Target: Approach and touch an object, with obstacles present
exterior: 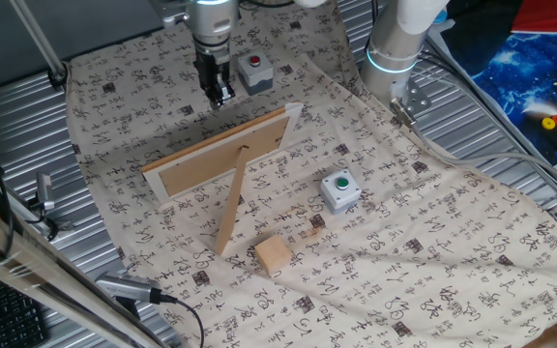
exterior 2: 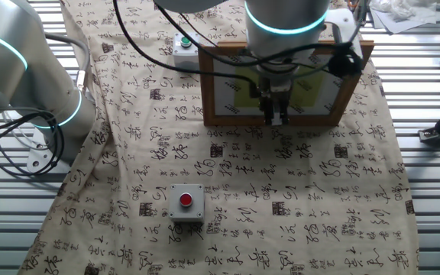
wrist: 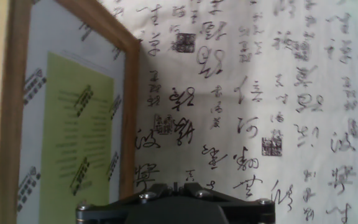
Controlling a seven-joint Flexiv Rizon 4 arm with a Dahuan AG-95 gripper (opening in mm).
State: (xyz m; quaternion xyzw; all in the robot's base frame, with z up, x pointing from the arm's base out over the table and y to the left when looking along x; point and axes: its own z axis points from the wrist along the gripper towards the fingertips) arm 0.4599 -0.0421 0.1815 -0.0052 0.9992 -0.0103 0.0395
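The small plain light-wood cube (exterior: 274,255) lies on the patterned cloth at the near side, beside the foot of the prop leg (exterior: 232,208). It does not show in the other fixed view or the hand view. My gripper (exterior: 219,93) hangs above the cloth on the far side of the standing picture frame (exterior: 225,155), well away from the cube. Its fingers are together with nothing between them. In the other fixed view the gripper (exterior 2: 275,116) sits in front of the frame's lower rail (exterior 2: 220,119). The hand view shows the gripper (wrist: 173,186) next to the frame's wood edge (wrist: 129,112).
A grey box with a red button (exterior: 254,71) sits just right of the gripper; it also shows in the other fixed view (exterior 2: 186,202). A grey box with a green button (exterior: 340,189) stands right of the frame, seen too behind it (exterior 2: 182,44). A second arm's base (exterior: 395,48) stands at the back right.
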